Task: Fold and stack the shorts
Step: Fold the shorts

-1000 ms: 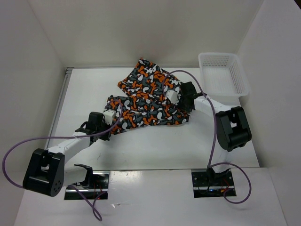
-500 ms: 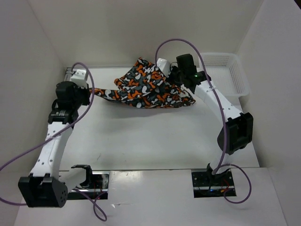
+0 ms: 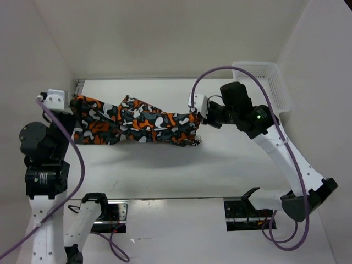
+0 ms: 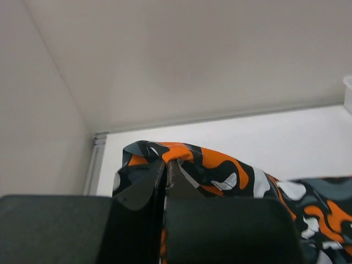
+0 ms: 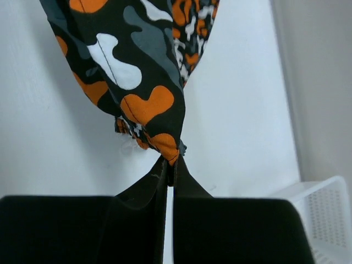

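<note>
The shorts (image 3: 135,124), blotched orange, black, grey and white, hang stretched in the air above the table between my two arms. My left gripper (image 3: 72,104) is shut on their left end, high near the left wall. In the left wrist view the fabric (image 4: 214,170) bunches over the closed fingertips (image 4: 166,164). My right gripper (image 3: 198,116) is shut on the right end. From the right wrist the cloth (image 5: 126,71) hangs away from the pinched tips (image 5: 170,162), and its shadow lies on the table below.
A white mesh basket (image 3: 276,82) stands at the back right corner, its rim also showing in the right wrist view (image 5: 322,220). White walls close in the table on the left, back and right. Purple cables loop off both arms.
Both arms have lifted and pulled apart. The shorts went from a crumpled heap on the table to a taut band in the air, shifted left. The right gripper closed on the cloth.
</note>
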